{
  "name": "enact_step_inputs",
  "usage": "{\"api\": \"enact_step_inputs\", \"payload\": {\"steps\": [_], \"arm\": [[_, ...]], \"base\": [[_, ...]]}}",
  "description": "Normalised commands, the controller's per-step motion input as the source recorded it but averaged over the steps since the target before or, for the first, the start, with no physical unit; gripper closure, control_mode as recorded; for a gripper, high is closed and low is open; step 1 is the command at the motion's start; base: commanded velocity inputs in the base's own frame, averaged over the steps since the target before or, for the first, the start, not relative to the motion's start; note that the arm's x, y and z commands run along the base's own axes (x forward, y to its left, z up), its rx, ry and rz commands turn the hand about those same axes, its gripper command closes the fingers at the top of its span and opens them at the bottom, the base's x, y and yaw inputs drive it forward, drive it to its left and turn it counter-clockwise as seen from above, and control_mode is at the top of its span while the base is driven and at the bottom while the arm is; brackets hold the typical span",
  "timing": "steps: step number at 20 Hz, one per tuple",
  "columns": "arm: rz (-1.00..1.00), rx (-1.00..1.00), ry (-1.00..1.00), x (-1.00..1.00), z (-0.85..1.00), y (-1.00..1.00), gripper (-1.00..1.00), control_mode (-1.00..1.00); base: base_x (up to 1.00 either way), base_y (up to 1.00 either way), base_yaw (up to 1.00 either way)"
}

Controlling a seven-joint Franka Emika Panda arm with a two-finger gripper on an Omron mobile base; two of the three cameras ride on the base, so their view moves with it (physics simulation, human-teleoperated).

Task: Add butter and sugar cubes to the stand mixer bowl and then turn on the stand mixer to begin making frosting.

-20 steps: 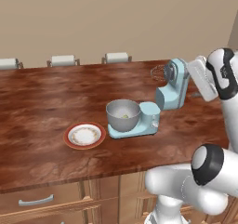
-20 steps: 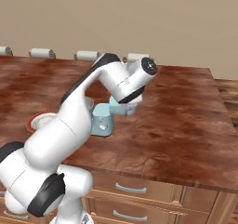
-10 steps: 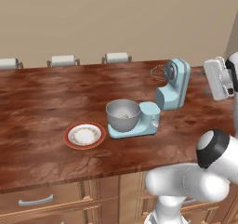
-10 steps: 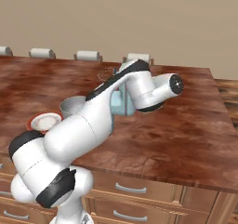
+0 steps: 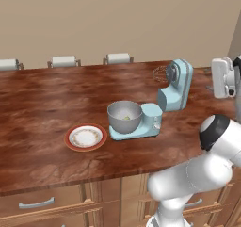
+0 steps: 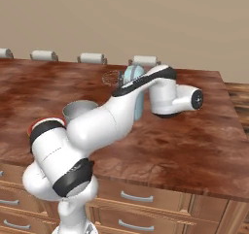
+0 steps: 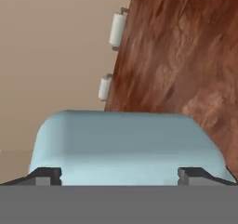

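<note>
Here the counter (image 5: pixel 56 94) carries the stand mixer (image 5: pixel 175 87), head tilted back, standing mid-right. Its rounded head (image 7: pixel 125 146) lies dead ahead of the tool (image 7: pixel 120 174), just beyond the spread, empty tips. Bowl (image 5: pixel 124 117) sits on the base, left of the head; something pale inside, too small to name.

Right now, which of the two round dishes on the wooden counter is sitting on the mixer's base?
The deep grey metal bowl, on the pale blue stand mixer base. The flat red-rimmed white plate lies directly on the counter, beside it.

Stand mixer bowl (image 5: pixel 124 116) on stand mixer (image 5: pixel 162 103) base (head tilted back); plate (image 5: pixel 85 137) left, on counter (image 5: pixel 47 99).
</note>
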Motion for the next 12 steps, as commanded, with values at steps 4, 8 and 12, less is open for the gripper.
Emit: {"api": "enact_step_inputs", "payload": {"steps": [4, 8, 12], "arm": [[0.02, 0.04, -0.02, 0.46, 0.00, 0.00, -1.00, -1.00], [0.02, 0.01, 0.00, 0.45, 0.00, 0.12, -1.00, -1.00], [0.03, 0.00, 0.00, 0.43, -0.01, 0.29, -1.00, -1.00]], "base": [[0.00, 0.00, 0.00], [0.00, 0.00, 0.00], [0.00, 0.00, 0.00]]}}
